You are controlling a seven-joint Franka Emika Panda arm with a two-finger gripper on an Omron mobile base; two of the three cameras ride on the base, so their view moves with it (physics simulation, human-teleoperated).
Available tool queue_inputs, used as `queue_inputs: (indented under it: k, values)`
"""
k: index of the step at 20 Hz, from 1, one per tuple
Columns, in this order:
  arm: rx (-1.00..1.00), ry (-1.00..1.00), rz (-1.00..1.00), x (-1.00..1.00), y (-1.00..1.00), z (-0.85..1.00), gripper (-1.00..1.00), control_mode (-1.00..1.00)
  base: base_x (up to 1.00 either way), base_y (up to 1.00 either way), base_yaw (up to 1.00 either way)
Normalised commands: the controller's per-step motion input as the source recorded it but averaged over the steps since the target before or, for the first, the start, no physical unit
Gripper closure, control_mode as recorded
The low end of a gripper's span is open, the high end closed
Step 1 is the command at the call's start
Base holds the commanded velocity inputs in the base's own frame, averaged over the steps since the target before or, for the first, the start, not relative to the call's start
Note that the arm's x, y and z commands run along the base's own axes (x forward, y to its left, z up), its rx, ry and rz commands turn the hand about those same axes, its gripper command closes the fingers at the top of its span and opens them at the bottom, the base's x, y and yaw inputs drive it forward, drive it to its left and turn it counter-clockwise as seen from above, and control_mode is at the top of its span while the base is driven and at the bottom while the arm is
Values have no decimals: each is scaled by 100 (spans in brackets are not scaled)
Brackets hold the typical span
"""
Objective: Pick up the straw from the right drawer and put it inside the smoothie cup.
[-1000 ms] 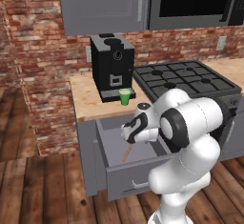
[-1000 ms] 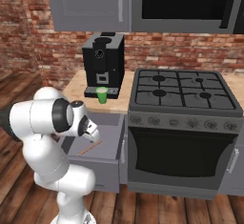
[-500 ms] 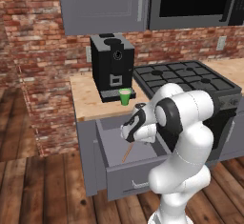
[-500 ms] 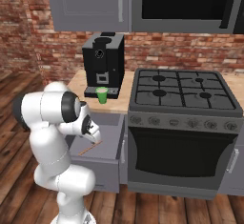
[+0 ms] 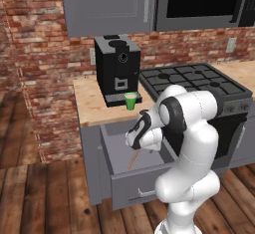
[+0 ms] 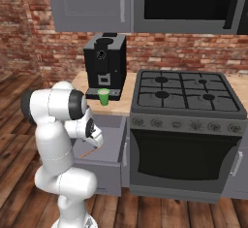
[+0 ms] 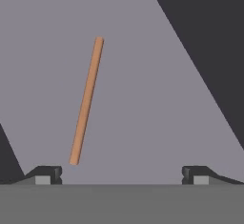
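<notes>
The straw [image 7: 86, 99], a thin tan-orange stick, lies flat on the grey floor of the open right drawer [image 7: 157, 123]. In the hand view my gripper [image 7: 121, 174] is open above it. The straw's near end lies just inside the left fingertip [image 7: 45, 173], and nothing is held between the fingers. From the left base camera the hand hangs over the drawer [image 5: 119, 185] with the straw [image 5: 133, 159] below it. The green smoothie cup [image 5: 130, 100] stands upright on the counter in front of the coffee machine, behind the drawer. From the right, the cup [image 6: 103, 96], drawer [image 6: 109, 152] and straw [image 6: 87, 152] also show.
A black coffee machine [image 5: 117, 71] stands on the wooden counter [image 5: 89, 106] just behind the cup. A gas stove [image 6: 186, 91] with its oven sits right of the drawer. Grey cabinets hang overhead. The drawer's dark side walls [image 7: 209, 51] flank the straw.
The arm's elbow and shoulder have drawn in and risen a little. The hand has stayed over the open drawer, and the straw and cup have not moved.
</notes>
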Motion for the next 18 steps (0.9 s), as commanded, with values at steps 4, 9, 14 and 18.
queue_inputs:
  k: [4,9,14,18]
  values:
    - [0,0,-3,0,0,-28,-100,-100,0,0,0]
    - [0,0,-3,7,0,-19,-100,-100,0,0,0]
    - [0,0,-3,16,0,-13,-100,-100,0,0,0]
    - [0,0,-3,20,0,-12,-100,-100,0,0,0]
